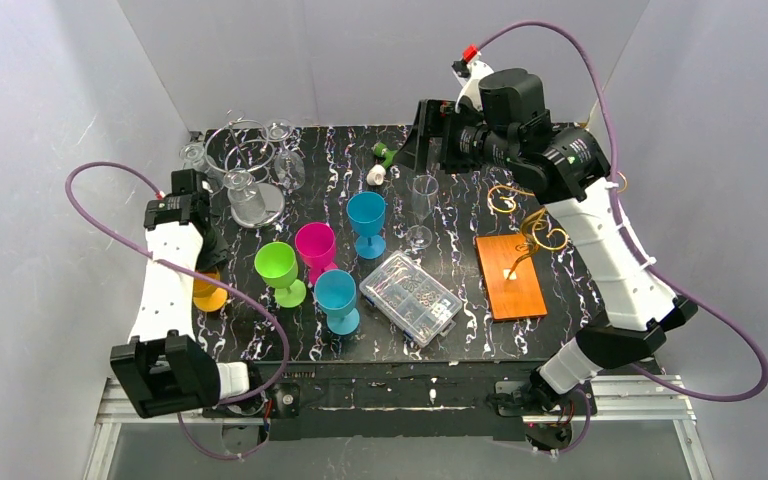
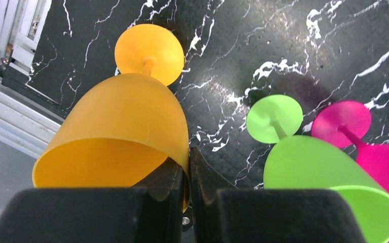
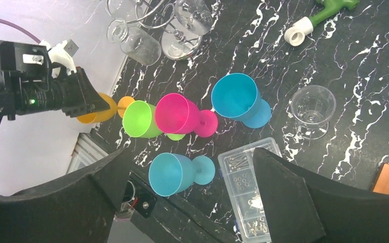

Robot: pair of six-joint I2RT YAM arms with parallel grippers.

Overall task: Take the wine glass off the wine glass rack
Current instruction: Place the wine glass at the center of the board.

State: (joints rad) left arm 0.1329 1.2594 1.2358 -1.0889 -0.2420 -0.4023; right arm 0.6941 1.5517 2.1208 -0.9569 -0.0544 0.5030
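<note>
Left gripper [image 2: 189,174]: fingers clamped on the empty orange cup's [image 2: 116,131] rim. Box [image 3: 243,172], holding small metal parts, lies between the right gripper's [image 3: 190,162] wide-apart fingers, partly hidden by one. Glass [image 3: 311,107] stands empty, right of those fingers, apart from the rack [image 1: 511,278], whose base the right wrist view cuts off.

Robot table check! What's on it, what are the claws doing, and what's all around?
Surface: black marbled table; no spills seen.
Job's things: golden wine glass rack, no glass seen hanging on it; clear wine glass upright on the table, apart from it.
Clutter: coloured goblets, silver glass stand, clear parts box, green-and-white piece.
Grippers: left gripper pinching the orange goblet by its rim; right gripper open, empty.
Cables: purple cables loop from both arms.
Surroundings: plain grey walls.
</note>
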